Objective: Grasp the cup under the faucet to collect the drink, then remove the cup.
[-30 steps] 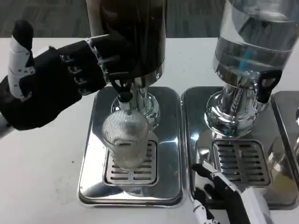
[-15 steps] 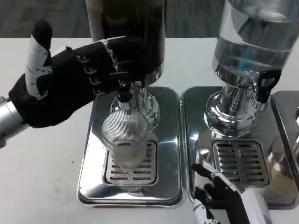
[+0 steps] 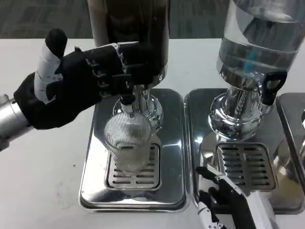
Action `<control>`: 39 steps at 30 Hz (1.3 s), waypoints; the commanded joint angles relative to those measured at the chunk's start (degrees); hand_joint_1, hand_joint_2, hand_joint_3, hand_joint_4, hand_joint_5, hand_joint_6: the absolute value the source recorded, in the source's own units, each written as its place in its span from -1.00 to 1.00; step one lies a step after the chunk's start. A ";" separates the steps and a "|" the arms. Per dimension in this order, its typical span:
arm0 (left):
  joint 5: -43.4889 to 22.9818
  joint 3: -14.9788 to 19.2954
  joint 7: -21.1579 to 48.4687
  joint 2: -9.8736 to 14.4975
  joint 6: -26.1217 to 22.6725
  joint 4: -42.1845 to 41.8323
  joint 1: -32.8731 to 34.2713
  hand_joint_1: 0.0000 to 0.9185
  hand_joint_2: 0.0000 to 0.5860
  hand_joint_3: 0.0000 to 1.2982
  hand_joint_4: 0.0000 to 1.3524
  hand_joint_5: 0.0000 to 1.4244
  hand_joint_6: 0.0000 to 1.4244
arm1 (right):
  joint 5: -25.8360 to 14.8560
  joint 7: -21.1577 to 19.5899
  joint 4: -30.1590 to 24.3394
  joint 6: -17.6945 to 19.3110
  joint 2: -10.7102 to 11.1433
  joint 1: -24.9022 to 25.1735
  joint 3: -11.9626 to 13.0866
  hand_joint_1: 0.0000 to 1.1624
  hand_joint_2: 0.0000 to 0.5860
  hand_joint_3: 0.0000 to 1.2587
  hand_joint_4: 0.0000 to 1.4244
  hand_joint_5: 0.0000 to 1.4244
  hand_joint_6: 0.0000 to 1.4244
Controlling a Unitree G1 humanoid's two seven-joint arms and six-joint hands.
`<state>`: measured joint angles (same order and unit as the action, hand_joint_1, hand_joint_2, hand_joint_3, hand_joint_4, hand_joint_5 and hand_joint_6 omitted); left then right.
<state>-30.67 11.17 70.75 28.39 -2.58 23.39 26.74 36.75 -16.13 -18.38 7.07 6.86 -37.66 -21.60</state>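
Observation:
A clear ribbed cup point(image 3: 127, 143) stands upright on the grate of the left drip tray point(image 3: 91, 176), directly under the black faucet point(image 3: 127, 99) of the dark drink dispenser point(image 3: 133, 33). It looks empty. My left hand point(image 3: 78, 83), in a black glove, is raised at the upper left with its fingers in front of the dark dispenser, just above the faucet lever; it holds nothing. My right hand point(image 3: 228, 205) rests low at the bottom edge, right of the left tray, fingers apart and empty.
A second dispenser point(image 3: 257, 43) with clear liquid stands to the right on its own drip tray point(image 3: 248, 167), with a black tap point(image 3: 274, 83). A third tray edge point(image 3: 295, 143) shows at the far right. Bare white table point(image 3: 38, 181) lies to the left.
My left hand has moved rightward, and its fingers are nearing the faucet lever. The cup and my right hand have stayed where they were.

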 commanded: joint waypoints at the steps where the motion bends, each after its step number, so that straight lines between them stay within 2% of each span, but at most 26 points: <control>1: 1.81 -1.29 1.98 0.66 3.51 -1.45 -0.83 -1.00 -0.80 -0.57 -0.79 -0.78 -0.85 | -0.83 0.67 1.02 -0.94 -0.27 -0.09 0.01 -0.19 0.85 -0.58 -0.69 -0.74 -0.68; 7: 3.11 -1.87 2.59 1.52 6.98 -2.03 -1.64 -1.00 -0.80 -0.55 -0.78 -0.79 -0.87 | -1.65 0.89 1.14 -0.87 -0.41 0.31 0.05 -0.23 0.85 -0.58 -0.69 -0.74 -0.70; 23: 3.22 -3.37 3.71 2.37 11.31 -3.57 -3.47 -1.00 -0.82 -0.56 -0.78 -0.79 -0.87 | -3.33 1.40 0.95 -0.62 -0.02 0.25 0.09 -0.31 0.77 -0.58 -0.69 -0.76 -0.72; 39: 5.80 -4.70 2.53 3.12 20.15 -6.15 -5.54 -1.00 -0.79 -0.57 -0.78 -0.79 -0.87 | -4.08 1.99 0.70 -0.73 0.16 0.96 0.82 -0.33 0.77 -0.58 -0.69 -0.76 -0.72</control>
<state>-26.49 8.07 71.49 31.19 15.65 18.42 22.55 33.17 -14.93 -18.25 7.18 7.07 -36.33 -20.99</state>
